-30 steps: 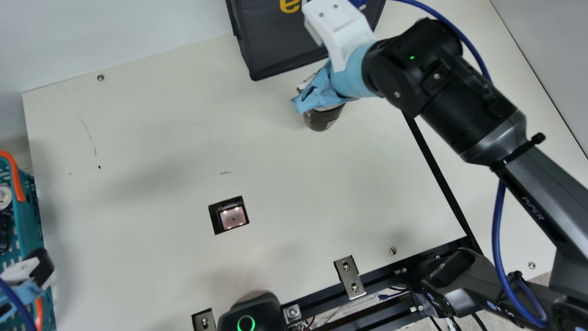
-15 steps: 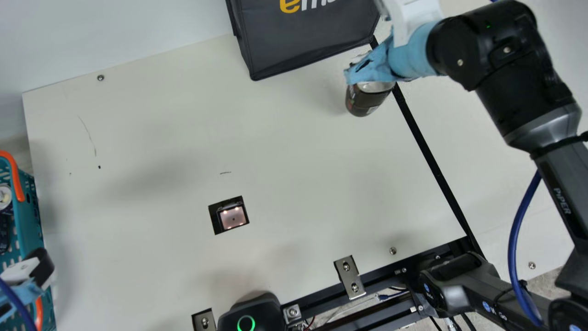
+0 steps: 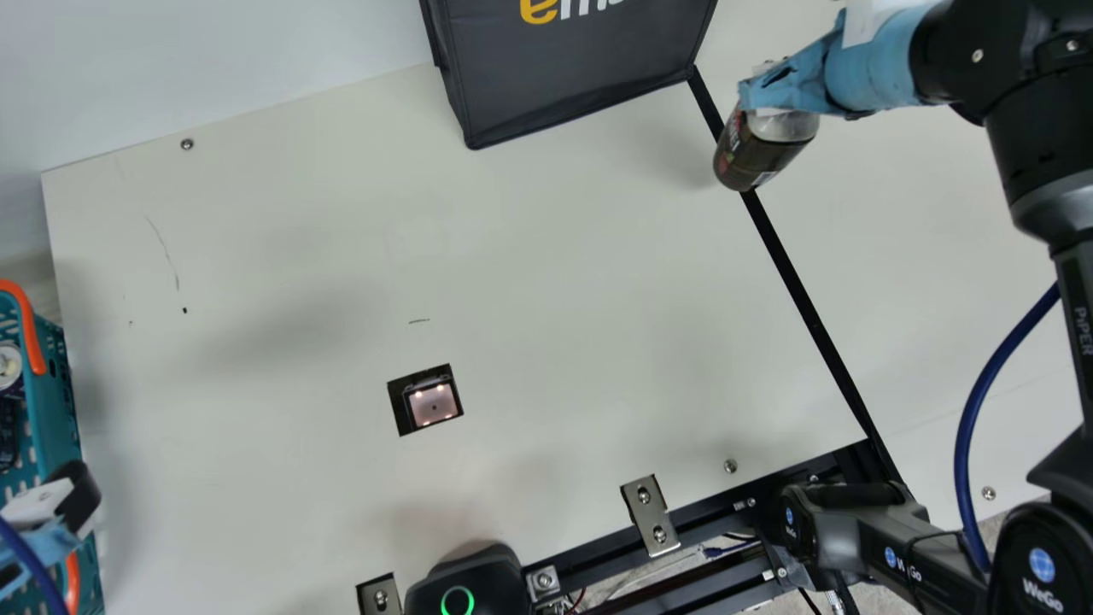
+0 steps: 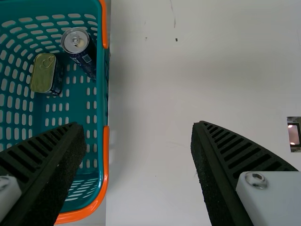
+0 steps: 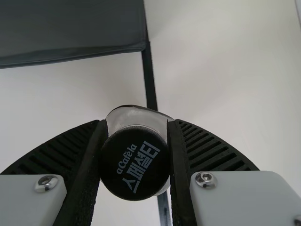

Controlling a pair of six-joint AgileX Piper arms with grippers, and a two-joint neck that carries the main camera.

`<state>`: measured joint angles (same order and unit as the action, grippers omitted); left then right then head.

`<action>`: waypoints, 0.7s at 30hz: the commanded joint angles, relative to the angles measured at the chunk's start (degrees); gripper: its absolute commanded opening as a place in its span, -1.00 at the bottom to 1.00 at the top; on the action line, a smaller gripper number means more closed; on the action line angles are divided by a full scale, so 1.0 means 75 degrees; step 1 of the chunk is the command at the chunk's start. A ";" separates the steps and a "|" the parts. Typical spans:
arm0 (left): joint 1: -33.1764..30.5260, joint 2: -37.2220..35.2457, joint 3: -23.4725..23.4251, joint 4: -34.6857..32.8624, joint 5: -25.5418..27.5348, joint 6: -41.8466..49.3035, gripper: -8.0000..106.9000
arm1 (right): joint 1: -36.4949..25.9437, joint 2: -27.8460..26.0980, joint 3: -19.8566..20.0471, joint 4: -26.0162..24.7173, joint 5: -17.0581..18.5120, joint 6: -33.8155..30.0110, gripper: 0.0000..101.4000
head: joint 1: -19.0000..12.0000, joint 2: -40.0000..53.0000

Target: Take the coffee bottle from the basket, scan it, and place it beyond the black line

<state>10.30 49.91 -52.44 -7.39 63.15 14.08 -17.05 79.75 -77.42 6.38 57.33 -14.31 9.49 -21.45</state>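
Observation:
At the main view's upper right my right gripper point(image 3: 781, 90) is shut on the coffee bottle point(image 3: 756, 152), which hangs tilted above the black line point(image 3: 803, 303). In the right wrist view my right gripper point(image 5: 135, 160) pinches the coffee bottle point(image 5: 134, 162) by its neck, black cap facing the camera, the black line point(image 5: 149, 80) behind it. My left gripper point(image 3: 43, 547) is over the basket point(image 3: 64, 427) at the main view's left edge. In the left wrist view my left gripper point(image 4: 138, 141) stands open across the orange rim of the basket point(image 4: 104, 94). The scanner window point(image 3: 433, 404) glows in the table.
A dark fabric bag point(image 3: 572, 77) stands at the back, beside the far end of the line. A can point(image 4: 77, 44) and a flat tin point(image 4: 43, 74) lie in the basket. A black device point(image 3: 465, 585) with a green ring is at the front edge, near metal brackets point(image 3: 651, 515).
My right arm has carried the coffee bottle rightward and slightly toward the back, from beneath the bag's front to over the black line. My left arm has stayed still.

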 commanded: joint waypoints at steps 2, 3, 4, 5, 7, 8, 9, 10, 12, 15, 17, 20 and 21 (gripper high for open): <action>0.0000 0.0000 0.0000 0.0000 0.0000 0.0000 0.71 | -0.0441 0.0110 -0.0050 0.0226 -0.0046 -0.0397 -1.00 | -0.0209 -0.0018; 0.0000 0.0000 0.0000 0.0000 0.0000 0.0000 0.71 | -0.0552 0.0157 -0.0074 0.0287 -0.0061 -0.0499 -1.00 | -0.0209 -0.0018; 0.0000 0.0000 0.0000 0.0000 0.0000 0.0000 0.71 | -0.0656 0.0208 -0.0102 0.0345 -0.0078 -0.0594 -1.00 | -0.0209 -0.0018; 0.0000 0.0000 0.0000 0.0000 0.0000 0.0000 0.71 | -0.0749 0.0259 -0.0130 0.0397 -0.0096 -0.0679 -1.00 | -0.0209 -0.0018; 0.0000 0.0000 0.0000 0.0000 0.0000 0.0000 0.71 | -0.0920 0.0366 -0.0190 0.0496 -0.0130 -0.0839 -1.00 | -0.0209 -0.0018; 0.0000 0.0000 0.0000 0.0000 0.0000 0.0000 0.71 | -0.0993 0.0419 -0.0216 0.0542 -0.0150 -0.0911 -1.00 | -0.0209 -0.0018; 0.0000 0.0000 0.0000 0.0000 0.0000 0.0000 0.71 | -0.1056 0.0470 -0.0237 0.0585 -0.0169 -0.0981 -1.00 | -0.0209 -0.0018; 0.0000 0.0000 0.0000 0.0000 0.0000 0.0000 0.71 | -0.1114 0.0524 -0.0258 0.0626 -0.0192 -0.1052 -1.00 | -0.0209 -0.0018; 0.0000 0.0000 0.0000 0.0000 0.0000 0.0000 0.71 | -0.1202 0.0625 -0.0286 0.0690 -0.0247 -0.1169 -1.00 | -0.0209 -0.0018; 0.0000 0.0000 0.0000 0.0000 0.0000 0.0000 0.71 | -0.1294 0.0779 -0.0323 0.0746 -0.0343 -0.1315 -1.00 | -0.0209 -0.0018; 0.0000 0.0000 0.0000 0.0000 0.0000 0.0000 0.71 | -0.1332 0.0868 -0.0325 0.0770 -0.0419 -0.1394 -1.00 | -0.0209 -0.0018; 0.0000 0.0000 0.0000 0.0000 0.0000 0.0000 0.71 | -0.1351 0.0984 -0.0310 0.0780 -0.0537 -0.1476 -1.00 | -0.0209 -0.0018; 0.0000 0.0000 0.0000 0.0000 0.0000 0.0000 0.71 | -0.1351 0.1018 -0.0303 0.0780 -0.0580 -0.1498 -1.00 | -0.0209 -0.0018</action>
<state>10.30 49.91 -52.44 -7.39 63.15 14.08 -27.16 87.24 -79.85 12.37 53.39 -25.42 9.49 -21.45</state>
